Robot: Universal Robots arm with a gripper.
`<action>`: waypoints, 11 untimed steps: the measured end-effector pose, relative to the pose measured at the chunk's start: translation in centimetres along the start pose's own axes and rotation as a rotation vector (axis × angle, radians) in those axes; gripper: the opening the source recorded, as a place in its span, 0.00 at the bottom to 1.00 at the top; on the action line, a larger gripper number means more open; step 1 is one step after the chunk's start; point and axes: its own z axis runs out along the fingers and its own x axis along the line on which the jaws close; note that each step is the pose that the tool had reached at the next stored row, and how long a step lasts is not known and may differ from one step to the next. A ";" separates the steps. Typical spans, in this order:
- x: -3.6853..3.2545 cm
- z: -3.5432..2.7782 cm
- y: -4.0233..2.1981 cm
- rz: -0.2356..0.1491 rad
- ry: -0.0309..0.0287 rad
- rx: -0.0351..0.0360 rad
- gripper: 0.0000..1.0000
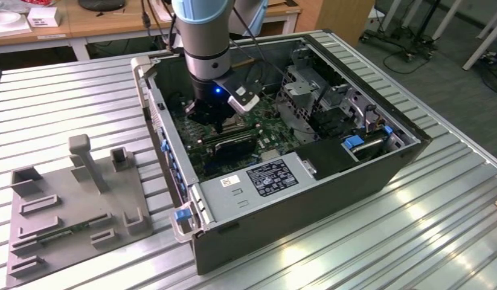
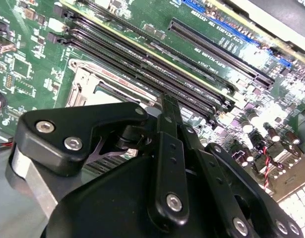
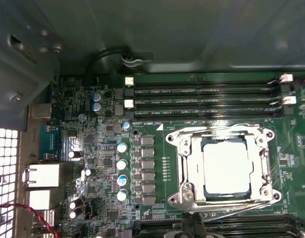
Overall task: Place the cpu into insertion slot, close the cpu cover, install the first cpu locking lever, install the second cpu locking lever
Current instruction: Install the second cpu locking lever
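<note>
gripper hanging low over mobo, fingers looking pinched together, holding nothing seen | cpu sitting in insertion slot, cpu cover lying down around it | risk: fingers slipping off a locking lever, scraping RAM slots

The cpu, a small flat square with a pale silver-grey top, lies level inside the insertion slot, a square socket with a silvery metal rim set into the green board between two banks of long memory slots. The cpu cover, a thin silvery frame with a large window, appears to lie down flat around the chip, though glare makes this hard to confirm. In the second wrist view the insertion slot shows partly behind black linkage
</note>
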 end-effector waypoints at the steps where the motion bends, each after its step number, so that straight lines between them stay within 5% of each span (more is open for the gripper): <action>1: 0.00 0.03 0.00 0.001 0.0119 0.0006 0.10; 3: 0.01 0.03 -0.01 0.001 0.0198 0.0013 0.10; 11: 0.01 0.08 0.00 0.002 0.0207 -0.0024 0.10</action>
